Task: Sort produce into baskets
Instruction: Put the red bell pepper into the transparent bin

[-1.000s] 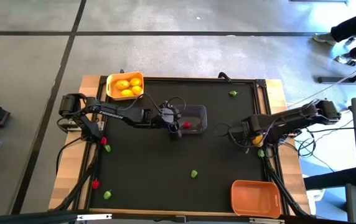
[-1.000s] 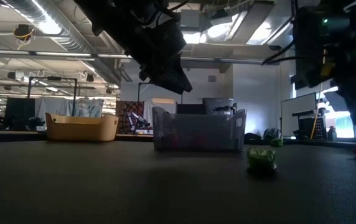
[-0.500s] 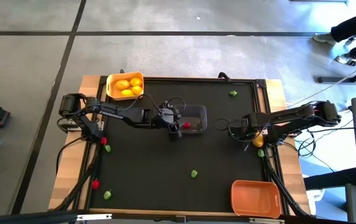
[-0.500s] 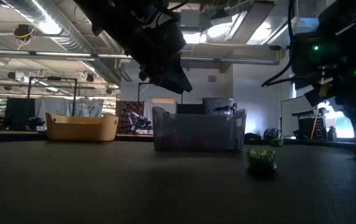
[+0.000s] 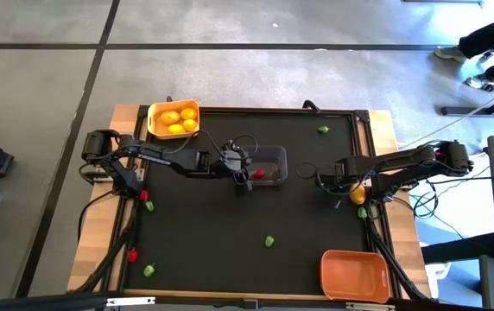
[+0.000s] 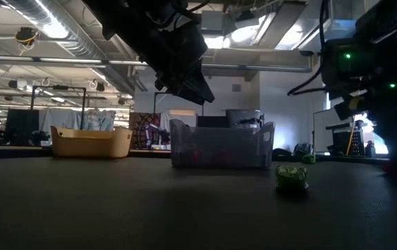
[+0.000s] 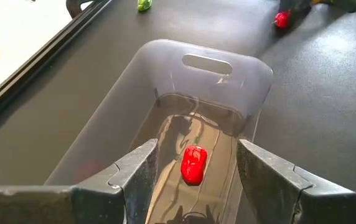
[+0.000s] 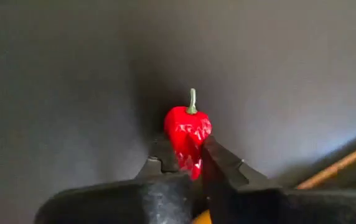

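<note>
Right hand, right of centre in high view, is clamped on red pepper. Lift straight up before travelling. Left hand hovers open over clear basket.

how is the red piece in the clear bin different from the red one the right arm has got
The small red produce piece in the clear see-through plastic basket lies loose on the basket floor; the red pepper-shaped piece with a green stem is pinched by the right end effector on the black mat. The basket piece shows a stem; the gripped one has one too. The left end effector hangs open above the basket piece, touching nothing. Both are small, glossy and red.
</note>
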Robot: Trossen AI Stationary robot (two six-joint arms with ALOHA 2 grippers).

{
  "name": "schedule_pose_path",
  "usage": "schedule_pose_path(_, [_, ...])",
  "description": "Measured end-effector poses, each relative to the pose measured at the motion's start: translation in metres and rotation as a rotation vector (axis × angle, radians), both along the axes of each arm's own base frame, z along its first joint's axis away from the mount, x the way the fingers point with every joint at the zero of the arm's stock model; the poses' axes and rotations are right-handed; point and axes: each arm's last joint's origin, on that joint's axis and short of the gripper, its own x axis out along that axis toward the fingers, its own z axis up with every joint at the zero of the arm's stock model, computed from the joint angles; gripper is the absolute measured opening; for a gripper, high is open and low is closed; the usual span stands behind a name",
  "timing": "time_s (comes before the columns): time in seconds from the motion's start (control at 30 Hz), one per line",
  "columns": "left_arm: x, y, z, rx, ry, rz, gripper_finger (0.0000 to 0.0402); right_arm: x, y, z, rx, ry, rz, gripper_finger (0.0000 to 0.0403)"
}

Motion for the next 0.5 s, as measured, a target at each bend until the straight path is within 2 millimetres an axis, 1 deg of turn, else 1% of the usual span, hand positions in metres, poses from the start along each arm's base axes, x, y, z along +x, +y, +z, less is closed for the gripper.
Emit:
schedule_pose_path(0.07, [0.0,0.0,0.0,0.004,0.002,-0.003,0.0212,0.005,0.0,0.004,-0.011,-0.032,0.0,0.001])
schedule_pose_path(0.17, [0.0,0.0,0.0,0.003,0.003,-0.002,0.0212,0.012,-0.002,0.015,-0.038,-0.059,0.007,0.0018])
schedule_pose_path(0.37, [0.0,-0.004,0.0,0.001,0.003,-0.012,0.0212,0.031,-0.004,0.049,-0.117,-0.173,0.095,0.0003])
schedule_pose_path(0.5, [0.0,-0.008,0.001,-0.012,-0.003,-0.013,0.0212,0.045,-0.006,0.071,-0.179,-0.267,0.152,0.0008])
